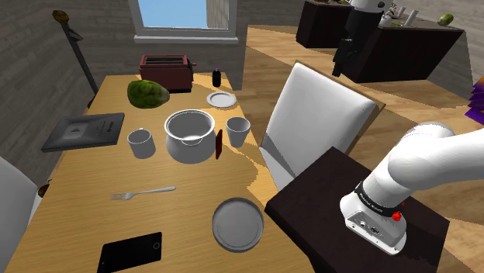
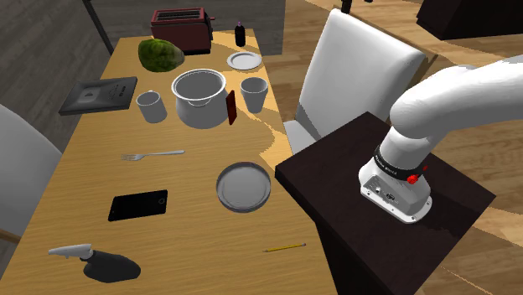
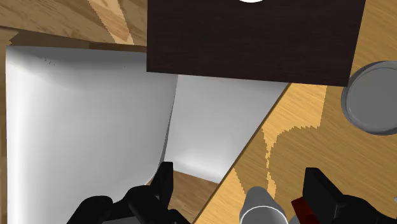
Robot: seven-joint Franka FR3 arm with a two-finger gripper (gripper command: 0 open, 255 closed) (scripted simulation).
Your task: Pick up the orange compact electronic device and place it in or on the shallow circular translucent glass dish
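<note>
Above white chair (image 3: 83, 127), gripper (image 3: 242, 184) wide open, empty; reddish-orange device (image 1: 219, 144) upright beside pot (image 1: 188, 136), well apart from grey dish (image 1: 237, 225).

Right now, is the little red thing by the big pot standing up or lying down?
Standing up. The red device stands on its thin edge between the pot and a cup.

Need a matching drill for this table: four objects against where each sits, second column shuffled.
1. dark red device
2. grey dish
3. fork
4. toaster

a. far end of the table, under the window
b. upright between the pot and a cup
c. nearest the stand
d. flat between the pot and the black phone

Pairs: 1-b, 2-c, 3-d, 4-a
</note>
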